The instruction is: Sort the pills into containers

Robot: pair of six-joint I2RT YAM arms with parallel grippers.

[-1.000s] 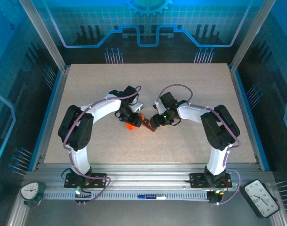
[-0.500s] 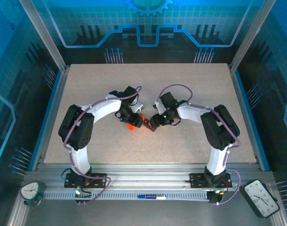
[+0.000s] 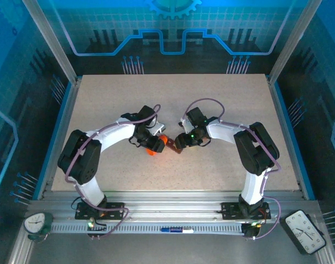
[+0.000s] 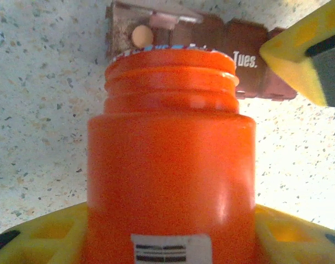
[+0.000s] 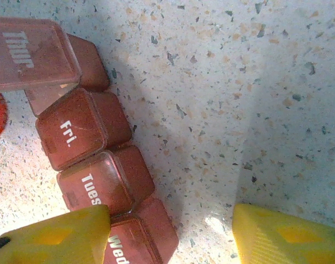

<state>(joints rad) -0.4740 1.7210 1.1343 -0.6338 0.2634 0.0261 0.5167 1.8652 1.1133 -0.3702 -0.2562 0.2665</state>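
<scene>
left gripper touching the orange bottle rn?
Touching. Left wrist view: the orange bottle sits clamped between the left gripper's yellow fingers, both flush against its sides.

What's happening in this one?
The left gripper holds the orange bottle tipped over, mouth aimed at the containers, a reddish-brown strip of day-labelled compartments on the table. One pill lies in an open compartment just past the bottle's mouth. The right gripper sits open at the strip's Wed end, one finger over it.
</scene>
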